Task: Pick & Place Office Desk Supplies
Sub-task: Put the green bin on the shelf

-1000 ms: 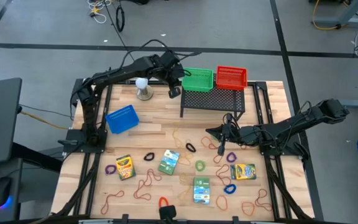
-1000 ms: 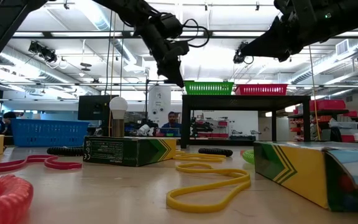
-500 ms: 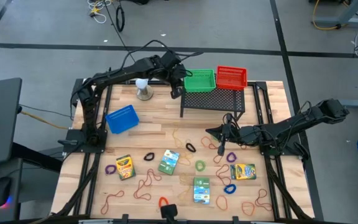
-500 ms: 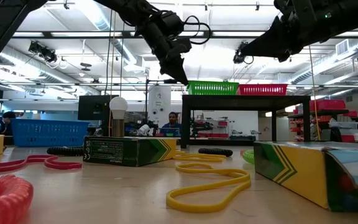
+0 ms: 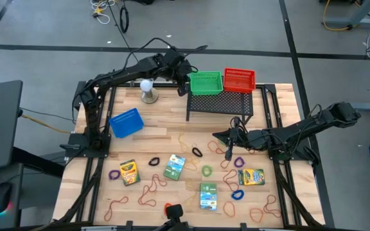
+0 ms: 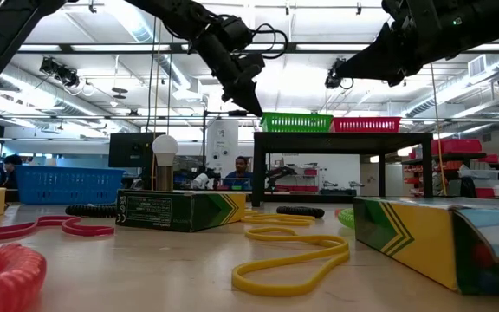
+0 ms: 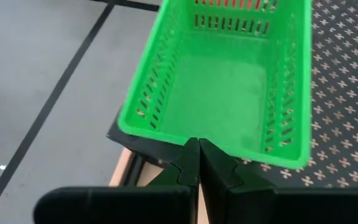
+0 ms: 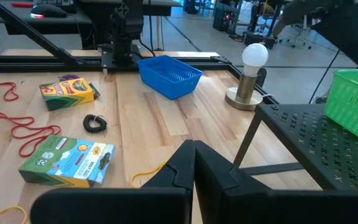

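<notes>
Flat green and yellow crayon boxes (image 5: pixel 173 167) and thin reddish-tan rubber bands (image 5: pixel 151 187) lie scattered, apparently loose, toward six o'clock on the wooden surface (image 5: pixel 159 131); both arms' jaws are closed, empty.

We can read the name Crayola on the crayon boxes (image 8: pixel 68 161); the rest of the printing is too small for us.
</notes>
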Robot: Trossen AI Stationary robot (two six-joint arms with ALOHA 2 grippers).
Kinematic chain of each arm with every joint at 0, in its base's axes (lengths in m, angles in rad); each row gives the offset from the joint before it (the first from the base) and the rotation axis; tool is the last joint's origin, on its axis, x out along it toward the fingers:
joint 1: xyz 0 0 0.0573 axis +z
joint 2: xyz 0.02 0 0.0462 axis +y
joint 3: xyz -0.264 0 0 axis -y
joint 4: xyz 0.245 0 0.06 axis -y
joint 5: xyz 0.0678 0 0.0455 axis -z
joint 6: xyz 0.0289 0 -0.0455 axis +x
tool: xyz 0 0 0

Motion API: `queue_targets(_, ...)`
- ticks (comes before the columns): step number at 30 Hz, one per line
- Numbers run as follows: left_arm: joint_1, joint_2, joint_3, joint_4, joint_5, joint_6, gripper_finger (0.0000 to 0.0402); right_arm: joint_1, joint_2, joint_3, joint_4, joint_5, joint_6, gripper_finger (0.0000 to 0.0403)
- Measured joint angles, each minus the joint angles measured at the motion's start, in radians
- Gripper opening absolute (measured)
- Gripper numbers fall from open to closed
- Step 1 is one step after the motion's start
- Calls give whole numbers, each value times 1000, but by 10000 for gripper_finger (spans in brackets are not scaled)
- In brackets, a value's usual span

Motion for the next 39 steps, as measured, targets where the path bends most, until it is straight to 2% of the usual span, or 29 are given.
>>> queue_targets(5, 11, 0, 0, 19, 0, 1, 7, 0, 0, 0, 0, 0, 0, 11)
queue_targets(11, 25, -5, 0, -45, -34, 44, 7, 0, 0, 0, 0, 0, 0, 11)
queue_targets(15, 38, 4, 0, -96, 2, 46, 7, 0, 0, 0, 0, 0, 0, 11)
queue_targets(22, 38, 44, -1, 5, 5, 45, 7, 0, 0, 0, 0, 0, -3, 11)
queue_targets(39, 68, 48, -1, 135, 5, 22, 7, 0, 0, 0, -1, 1, 0, 11)
